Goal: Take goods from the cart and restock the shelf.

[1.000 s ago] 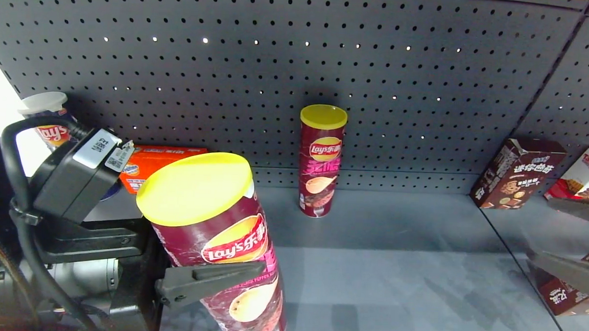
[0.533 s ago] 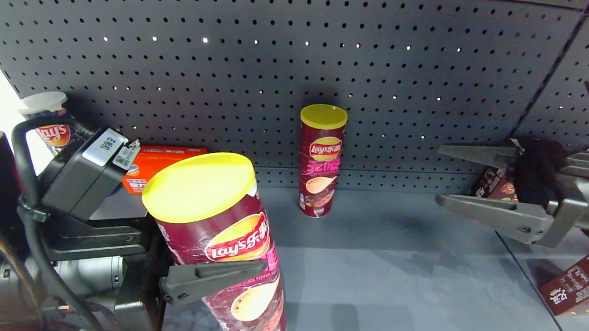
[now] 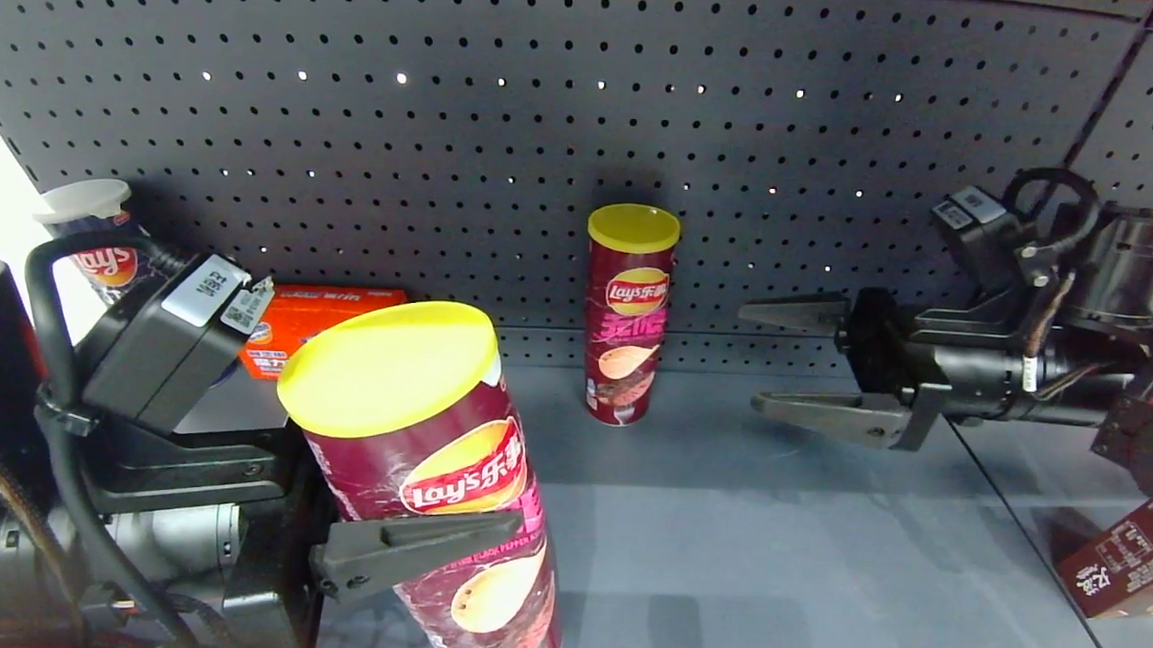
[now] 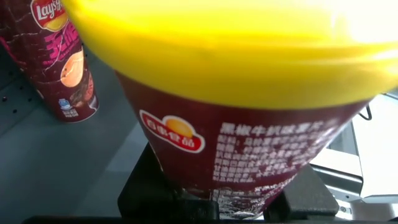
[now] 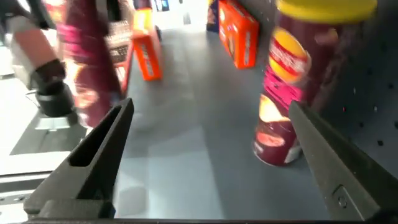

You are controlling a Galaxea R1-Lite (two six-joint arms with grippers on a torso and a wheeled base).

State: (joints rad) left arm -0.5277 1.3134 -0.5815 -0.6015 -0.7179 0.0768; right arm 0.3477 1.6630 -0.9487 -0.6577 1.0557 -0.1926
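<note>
Left gripper [image 3: 464, 536] is clamped on a glossy maroon chip tube [image 3: 419, 434] with a flat yellow lid, held tilted at 7 o'clock in the head view, near the front of the smooth grey shelf [image 3: 770, 542]. A matching tube [image 3: 629, 316] stands upright against the perforated back panel [image 3: 545, 121]. At its 3 o'clock, right gripper [image 3: 750, 357] hangs with tapered fingers spread wide

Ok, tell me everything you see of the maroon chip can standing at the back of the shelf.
The tall maroon cylindrical chip can stands upright on the grey metal shelf, near the perforated back panel, yellow plastic lid on. Only the shelf touches it; the open right gripper is beside it, apart.
</note>
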